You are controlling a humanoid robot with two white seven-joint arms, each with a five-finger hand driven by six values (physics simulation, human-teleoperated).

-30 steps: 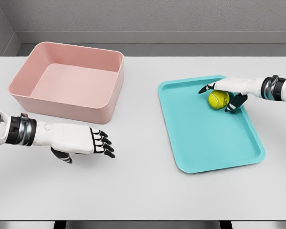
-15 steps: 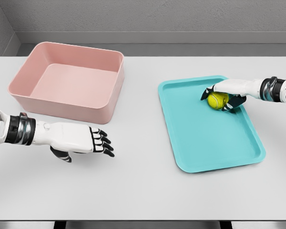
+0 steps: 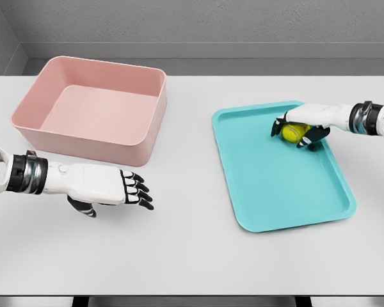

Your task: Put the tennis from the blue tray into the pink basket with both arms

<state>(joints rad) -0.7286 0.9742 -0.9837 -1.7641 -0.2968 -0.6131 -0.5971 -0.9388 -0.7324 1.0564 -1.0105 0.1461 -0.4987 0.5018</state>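
Right hand (image 3: 299,130) wraps its fingers around the tennis ball (image 3: 293,132), sitting under its palm at the far end of the blue tray (image 3: 269,185). Left hand (image 3: 109,187) hovers empty, fingers loose, pink basket (image 3: 93,105) just beyond it on the desk (image 3: 192,256).

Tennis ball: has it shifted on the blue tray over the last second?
Yes, slightly. The tennis ball sits a little nearer the blue tray's far rim, as the right hand closes its fingers round it.

A white table (image 3: 198,256) carries a pink basket (image 3: 93,109) and a blue tray (image 3: 278,169), well apart.
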